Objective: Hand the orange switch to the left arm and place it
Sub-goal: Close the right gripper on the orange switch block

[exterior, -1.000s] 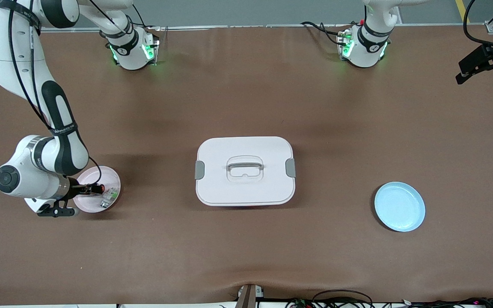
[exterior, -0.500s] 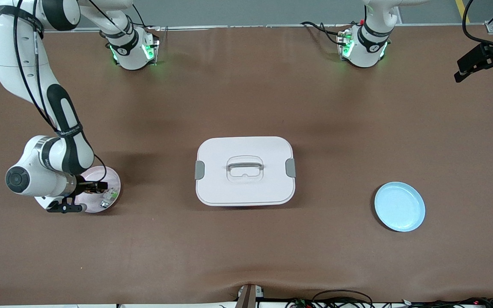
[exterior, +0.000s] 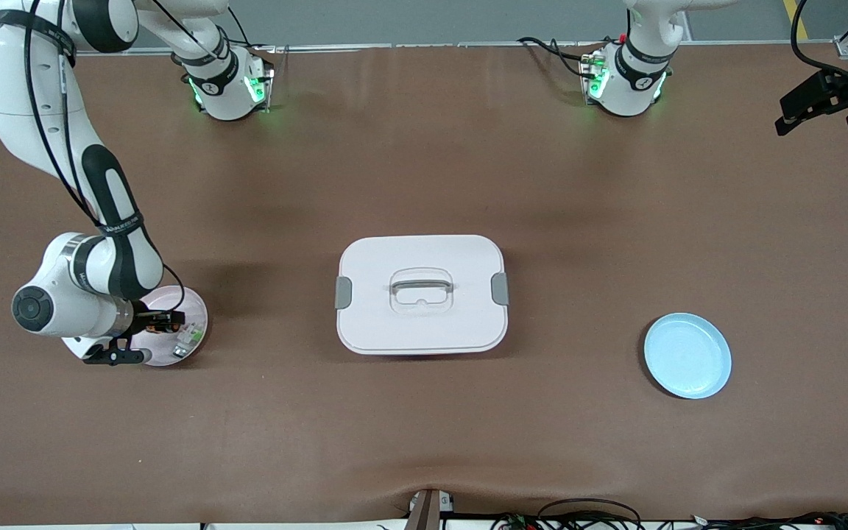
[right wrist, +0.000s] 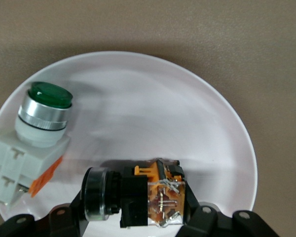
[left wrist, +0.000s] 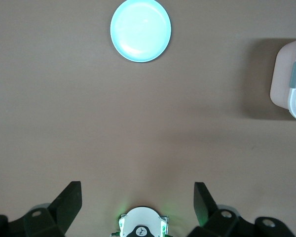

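Occupying the table's middle, the box [exterior: 421, 294] is the landmark. Toward the right arm's end from it, the right gripper [exterior: 166, 322] is closing on the orange switch [right wrist: 150, 195] on the pink plate [exterior: 190, 305]. Left gripper [left wrist: 137, 197] waits, fingers apart.

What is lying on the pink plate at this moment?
On the pink plate lie the orange switch, with the right gripper closing on it, and a green-capped white switch. The gripper hides the plate's surface under the orange switch.

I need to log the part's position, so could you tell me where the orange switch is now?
The orange switch lies on the pink plate at the right arm's end of the table, beside the green-capped switch, with the right gripper closing on it.
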You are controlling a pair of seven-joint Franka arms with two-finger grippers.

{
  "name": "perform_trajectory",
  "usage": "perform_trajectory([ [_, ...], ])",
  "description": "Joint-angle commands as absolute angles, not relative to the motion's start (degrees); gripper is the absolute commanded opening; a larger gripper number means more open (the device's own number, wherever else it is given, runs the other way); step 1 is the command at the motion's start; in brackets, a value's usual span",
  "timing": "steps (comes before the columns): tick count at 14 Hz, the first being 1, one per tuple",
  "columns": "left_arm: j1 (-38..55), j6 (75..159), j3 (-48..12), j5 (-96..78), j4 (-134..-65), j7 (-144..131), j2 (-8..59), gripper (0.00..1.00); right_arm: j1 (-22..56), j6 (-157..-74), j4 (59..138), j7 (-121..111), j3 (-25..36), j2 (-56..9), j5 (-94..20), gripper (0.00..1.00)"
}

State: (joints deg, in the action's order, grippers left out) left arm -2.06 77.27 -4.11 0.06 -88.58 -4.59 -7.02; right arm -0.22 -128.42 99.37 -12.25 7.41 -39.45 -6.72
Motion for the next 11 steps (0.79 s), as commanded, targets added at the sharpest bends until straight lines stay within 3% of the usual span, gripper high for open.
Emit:
perform_trajectory([
  [1, -2.2, 75.68, -4.39, -0.35, -87.54, -4.83, -7.12, 1.0, -0.18, -128.14, 99.58, -14.59, 7.29, -39.29, -8.0, 0.23],
  [5, -2.29, 75.67, -4.39, -0.44, -87.54, -4.83, -7.21, 1.0, -0.18, -125.7, 99.23, -14.68, 7.29, -38.67, -7.82, 0.21],
  [11, -2.29, 75.06, -4.39, -0.44, -87.54, -4.83, -7.29, 1.0, 0.7, -108.12, 97.21, -13.01, 6.95, -31.56, -8.26, 0.2],
])
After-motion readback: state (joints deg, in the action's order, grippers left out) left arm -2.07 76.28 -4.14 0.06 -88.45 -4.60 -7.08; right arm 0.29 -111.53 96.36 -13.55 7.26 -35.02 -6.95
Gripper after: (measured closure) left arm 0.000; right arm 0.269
